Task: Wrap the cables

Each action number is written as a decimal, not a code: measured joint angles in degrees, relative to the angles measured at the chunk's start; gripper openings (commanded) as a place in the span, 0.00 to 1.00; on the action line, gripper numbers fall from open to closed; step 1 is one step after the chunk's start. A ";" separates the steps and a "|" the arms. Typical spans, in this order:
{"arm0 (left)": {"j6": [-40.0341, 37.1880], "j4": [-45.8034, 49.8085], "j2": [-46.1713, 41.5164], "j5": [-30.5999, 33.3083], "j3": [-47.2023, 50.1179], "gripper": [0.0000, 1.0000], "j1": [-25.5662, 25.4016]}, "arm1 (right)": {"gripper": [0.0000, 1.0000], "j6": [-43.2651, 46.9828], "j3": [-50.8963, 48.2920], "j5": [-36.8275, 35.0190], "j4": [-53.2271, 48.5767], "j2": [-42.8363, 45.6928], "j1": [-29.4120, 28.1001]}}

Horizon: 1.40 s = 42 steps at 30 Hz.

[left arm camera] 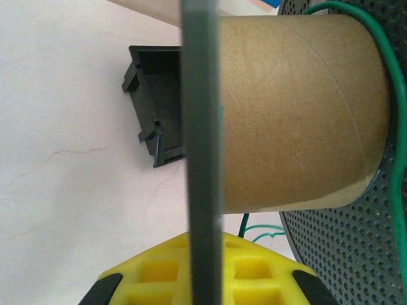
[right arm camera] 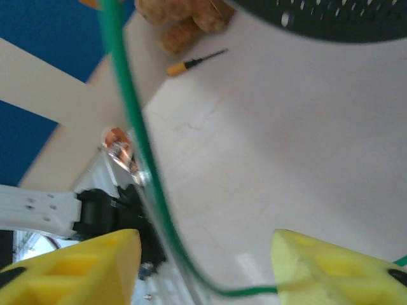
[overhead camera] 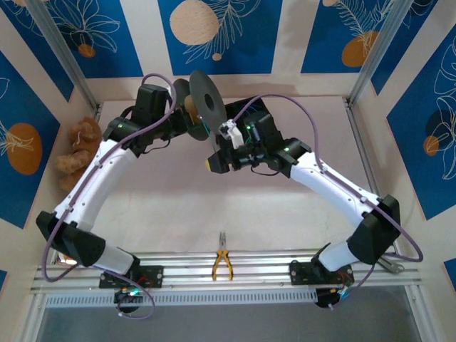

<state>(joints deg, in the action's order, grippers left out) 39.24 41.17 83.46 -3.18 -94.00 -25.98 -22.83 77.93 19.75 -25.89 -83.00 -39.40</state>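
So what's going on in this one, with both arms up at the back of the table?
The left gripper is clamped on one flange of a cable spool, holding it up above the table. A thin green cable hangs off the spool's perforated far flange and passes between the yellow fingers of the right gripper, which stand apart and are not pinching it. The cardboard core looks mostly bare, but wrapping has begun.

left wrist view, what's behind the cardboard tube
A black plastic part shows beyond it against the table, its right side covered by the grey disc and the cardboard tube. A green cable curves past the right end; where it runs behind the tube is hidden.
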 measured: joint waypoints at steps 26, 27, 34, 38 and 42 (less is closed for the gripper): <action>-9.73 -8.37 -7.06 1.51 10.01 0.00 -2.05 | 0.73 -15.19 0.70 0.96 -4.61 9.75 17.44; -9.90 -8.79 -7.32 1.53 10.40 0.00 -2.10 | 0.71 -15.93 -0.44 1.49 -4.72 10.54 19.23; -12.09 -10.75 -9.16 1.73 13.18 0.00 -2.49 | 0.53 -18.71 -4.94 8.90 -5.57 11.54 28.87; -13.64 -12.52 -9.99 1.73 14.43 0.00 -3.13 | 0.52 -19.17 -4.96 13.14 -5.42 10.14 30.64; -15.04 -14.05 -11.10 1.75 15.82 0.00 -3.87 | 0.48 -19.93 -4.85 16.81 -4.92 8.26 30.49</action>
<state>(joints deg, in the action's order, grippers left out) 24.21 27.11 72.36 -1.43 -78.17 -29.85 -42.76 73.08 36.56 -30.81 -74.74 -8.91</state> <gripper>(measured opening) 0.076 0.496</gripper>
